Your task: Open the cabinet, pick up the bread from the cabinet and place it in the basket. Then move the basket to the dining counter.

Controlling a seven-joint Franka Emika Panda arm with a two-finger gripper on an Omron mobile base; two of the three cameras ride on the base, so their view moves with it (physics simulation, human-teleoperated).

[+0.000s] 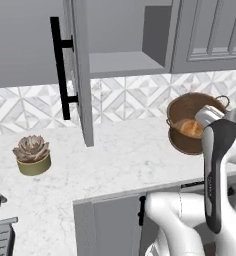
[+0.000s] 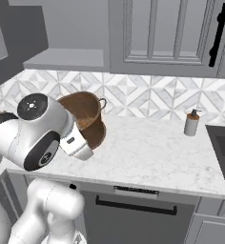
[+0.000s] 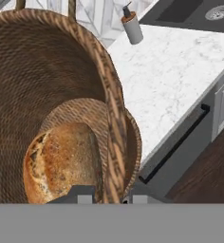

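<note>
**Bread in Basket, Basket Rim Gripped**

Bread [image 3: 61,161] lying inside woven basket [image 3: 47,76], basket tilted, above the marble counter [image 1: 125,155] near the patterned tile wall. Claw [image 3: 108,193] clenched on basket rim, one fingertip inside, one outside. Cabinet [image 1: 82,75] door swung open, black bar handle [image 1: 60,70] facing out, shelf bare. Succulent pot [image 1: 33,156] well apart at left. Soap dispenser [image 2: 192,123] near sink [image 2: 224,147].
</note>
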